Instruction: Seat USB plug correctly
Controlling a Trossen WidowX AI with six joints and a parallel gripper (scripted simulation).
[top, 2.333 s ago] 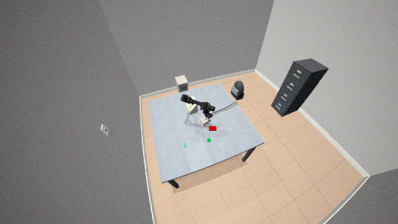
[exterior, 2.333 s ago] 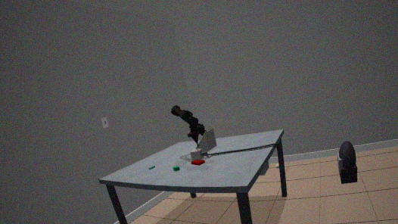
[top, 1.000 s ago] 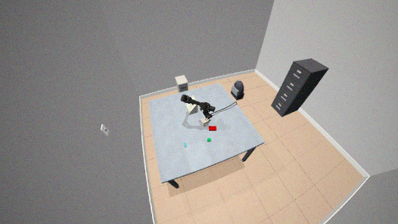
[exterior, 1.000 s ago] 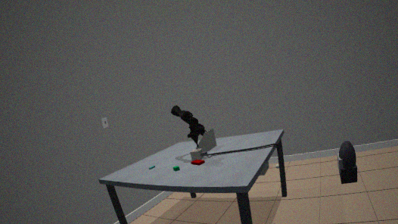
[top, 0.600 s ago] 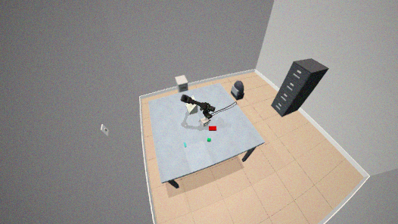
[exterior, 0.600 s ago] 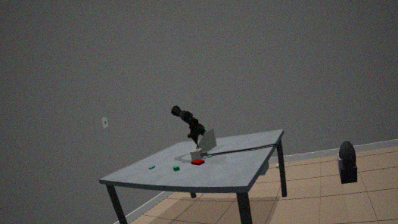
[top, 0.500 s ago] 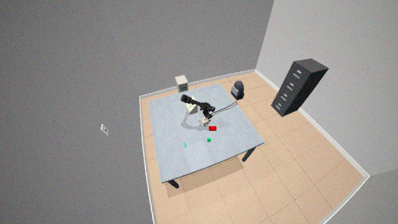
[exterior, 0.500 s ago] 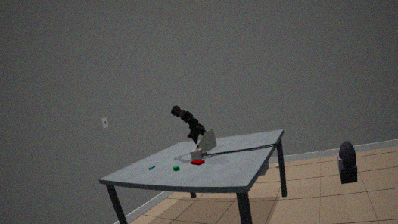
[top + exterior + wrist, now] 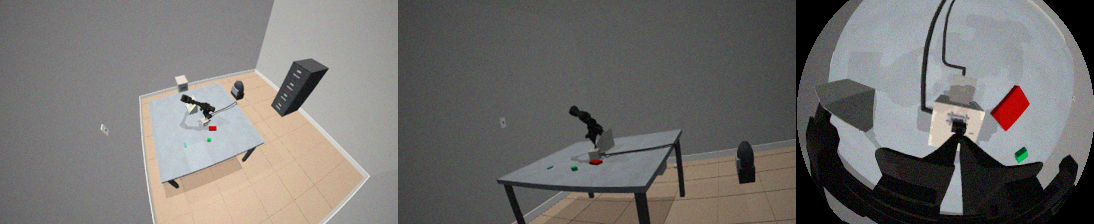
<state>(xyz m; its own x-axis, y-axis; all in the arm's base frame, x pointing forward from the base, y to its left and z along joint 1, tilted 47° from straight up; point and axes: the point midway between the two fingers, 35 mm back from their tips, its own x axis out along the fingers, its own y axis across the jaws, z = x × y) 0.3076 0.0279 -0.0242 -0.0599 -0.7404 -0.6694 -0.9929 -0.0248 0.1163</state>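
The power cube [image 9: 204, 122] [image 9: 593, 154] [image 9: 940, 125] is a small cream box on the table. The black USB plug [image 9: 958, 124] stands over the socket on its top face. My gripper [image 9: 595, 147] [image 9: 958, 139] is shut on the plug, its fingertips pointing down at the cube's top. Dark fingertips hide part of the plug and most of the socket; some grey socket outline shows around the plug. How deep the plug sits and which way round it is cannot be told.
Two black cables [image 9: 640, 150] [image 9: 925, 65] run from the cube's side. A red block [image 9: 212, 129] [image 9: 595, 162] [image 9: 1011, 108] lies beside it. A green block [image 9: 209, 140] [image 9: 574, 168] [image 9: 1021, 155] and a teal piece [image 9: 185, 144] [image 9: 550, 167] lie farther off. A pale angular object [image 9: 607, 141] [image 9: 851, 102] stands near the arm.
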